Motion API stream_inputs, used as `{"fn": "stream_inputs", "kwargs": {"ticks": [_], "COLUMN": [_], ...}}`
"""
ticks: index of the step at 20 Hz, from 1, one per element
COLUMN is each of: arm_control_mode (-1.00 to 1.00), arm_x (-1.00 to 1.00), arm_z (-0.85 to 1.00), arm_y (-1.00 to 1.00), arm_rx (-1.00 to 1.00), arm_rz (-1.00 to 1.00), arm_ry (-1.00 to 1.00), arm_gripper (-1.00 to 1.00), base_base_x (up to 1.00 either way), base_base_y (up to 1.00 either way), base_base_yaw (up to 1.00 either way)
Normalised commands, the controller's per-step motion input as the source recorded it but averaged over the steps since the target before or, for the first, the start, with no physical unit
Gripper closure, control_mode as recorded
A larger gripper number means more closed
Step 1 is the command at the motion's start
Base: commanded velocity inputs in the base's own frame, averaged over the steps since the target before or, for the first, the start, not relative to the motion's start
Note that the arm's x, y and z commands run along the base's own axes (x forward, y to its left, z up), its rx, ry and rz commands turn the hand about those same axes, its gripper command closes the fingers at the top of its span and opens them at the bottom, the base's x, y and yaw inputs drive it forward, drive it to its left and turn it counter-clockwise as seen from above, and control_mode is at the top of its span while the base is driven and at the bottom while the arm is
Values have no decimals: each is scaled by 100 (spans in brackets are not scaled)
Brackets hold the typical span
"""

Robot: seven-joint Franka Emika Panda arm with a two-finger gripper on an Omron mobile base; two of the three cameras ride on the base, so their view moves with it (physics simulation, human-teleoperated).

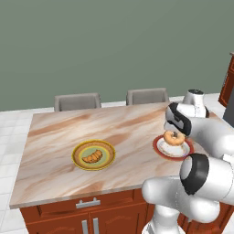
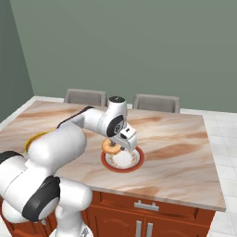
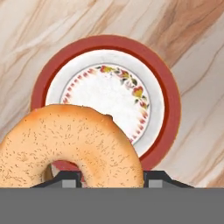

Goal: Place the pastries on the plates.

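A tan bagel (image 3: 74, 144) hangs just above the white plate with the red rim (image 3: 168, 94), and my gripper (image 3: 109, 177) is shut on it. From the left base the bagel (image 1: 174, 137) is over that plate (image 1: 160, 150), under the gripper (image 1: 176, 132). From the right base, bagel (image 2: 111, 146), gripper (image 2: 118, 144) and red-rimmed plate (image 2: 134, 164) sit mid-counter. The golden-brown croissant (image 1: 93, 156) lies in the green centre of the yellow-rimmed plate (image 1: 77, 161); the arm hides most of that plate (image 2: 33, 139) from the right.
The marble island counter (image 1: 59, 132) ends in a front edge above wooden cabinets (image 1: 87, 219). Two grey chairs (image 1: 77, 101) (image 1: 147, 96) stand behind it. A dark cabinet (image 1: 227, 87) is at the far right. Bare counter (image 2: 185, 148) lies right of the red-rimmed plate.
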Motion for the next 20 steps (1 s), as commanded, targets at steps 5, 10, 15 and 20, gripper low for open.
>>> {"fn": "stream_inputs", "kwargs": {"ticks": [5, 10, 15, 20], "arm_control_mode": [-100, -100, -100, -100], "arm_x": [41, 11, 0, 0], "arm_z": [-58, -43, -22, -1], "arm_y": [-4, -38, -8, 0], "arm_rx": [-2, 0, 0, 0], "arm_rz": [-4, -1, 0, 0], "arm_ry": [9, 9, 0, 0], "arm_gripper": [100, 100, 100, -100], "base_base_x": [0, 0, 0, 0], "base_base_y": [0, 0, 0, 0], "base_base_yaw": [0, 0, 0, 0]}}
